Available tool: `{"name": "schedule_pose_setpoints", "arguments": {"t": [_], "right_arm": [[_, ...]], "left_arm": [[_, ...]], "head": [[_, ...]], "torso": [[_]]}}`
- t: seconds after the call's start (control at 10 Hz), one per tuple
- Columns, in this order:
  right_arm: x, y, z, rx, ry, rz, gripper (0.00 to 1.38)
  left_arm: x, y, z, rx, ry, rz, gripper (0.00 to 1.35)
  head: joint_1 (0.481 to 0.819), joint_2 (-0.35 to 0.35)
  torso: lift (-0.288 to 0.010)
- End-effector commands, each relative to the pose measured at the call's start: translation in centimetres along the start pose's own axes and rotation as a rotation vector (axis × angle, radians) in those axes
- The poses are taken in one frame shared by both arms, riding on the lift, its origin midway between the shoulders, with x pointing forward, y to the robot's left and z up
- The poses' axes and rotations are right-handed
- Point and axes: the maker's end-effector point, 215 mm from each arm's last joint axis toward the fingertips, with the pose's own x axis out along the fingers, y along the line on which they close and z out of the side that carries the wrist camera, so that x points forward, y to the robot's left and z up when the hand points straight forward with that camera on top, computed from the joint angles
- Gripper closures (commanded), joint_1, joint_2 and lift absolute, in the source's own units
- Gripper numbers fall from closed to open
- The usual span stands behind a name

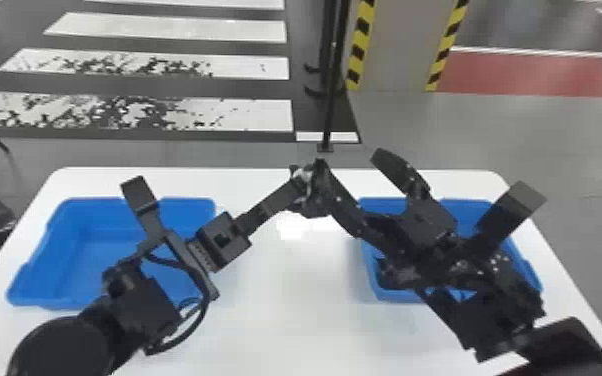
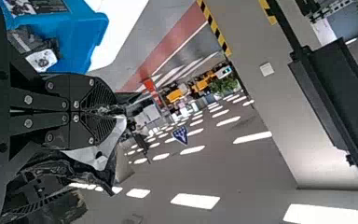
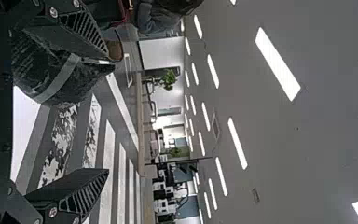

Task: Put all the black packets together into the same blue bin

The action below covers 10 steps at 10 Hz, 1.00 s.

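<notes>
Holding, left gripper (image 1: 297, 183): fingers pressed together on the edge of a black packet (image 1: 311, 206), raised above the counter (image 1: 275, 325), leftward of the right bin.
Right gripper (image 1: 350, 161): fingers spread wide, one against the same packet; also leftward of the right bin, at its far end.
Right bin (image 1: 390, 296): blue, on the counter, beneath the right arm; a dark packet with a white patch (image 2: 41, 58) lies inside, partly hidden.
Left bin (image 1: 40, 301): blue, on the counter, well apart from the right bin, to its left.
</notes>
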Motion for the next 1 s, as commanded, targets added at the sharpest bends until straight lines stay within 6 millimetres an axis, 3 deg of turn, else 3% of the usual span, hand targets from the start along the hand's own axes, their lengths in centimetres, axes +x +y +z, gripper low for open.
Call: {"name": "schedule_pose_setpoints", "arguments": {"t": [0.0,0.3,0.4,0.5,0.6,0.8,0.9], "right_arm": [[0.1,-0.1,0.0,-0.001,0.000,-0.001,0.14],[0.0,-0.1,-2.2,0.023,0.061,0.002,0.36],[0.2,0.3,-3.3,0.030,0.105,0.019,0.52],[0.6,0.8,-4.0,0.039,0.135,0.040,0.89],[0.7,1.4,-4.7,0.069,0.159,0.050,1.09],[0.9,2.5,-6.0,0.090,0.228,0.080,1.16],[0.9,2.9,-5.6,0.094,0.226,0.086,1.16]], "left_arm": [[0.4,-0.4,-0.9,-0.001,0.019,-0.009,1.21],[0.6,-0.7,-0.7,0.007,0.019,-0.013,1.21],[0.6,-0.6,-0.8,0.007,0.024,-0.010,1.21],[0.7,-0.5,-0.8,0.014,0.029,-0.003,1.21],[1.0,-0.3,-0.4,0.037,0.036,0.009,1.21],[1.4,-0.6,-0.1,0.050,0.043,0.006,1.21],[1.4,-0.8,0.0,0.050,0.042,0.004,1.21]], "head": [[0.695,-0.089],[0.695,-0.102],[0.695,-0.100],[0.695,-0.095],[0.695,-0.091],[0.695,-0.075],[0.695,-0.068]], "torso": [[-0.110],[-0.110],[-0.110],[-0.110],[-0.110],[-0.110],[-0.110]]}}
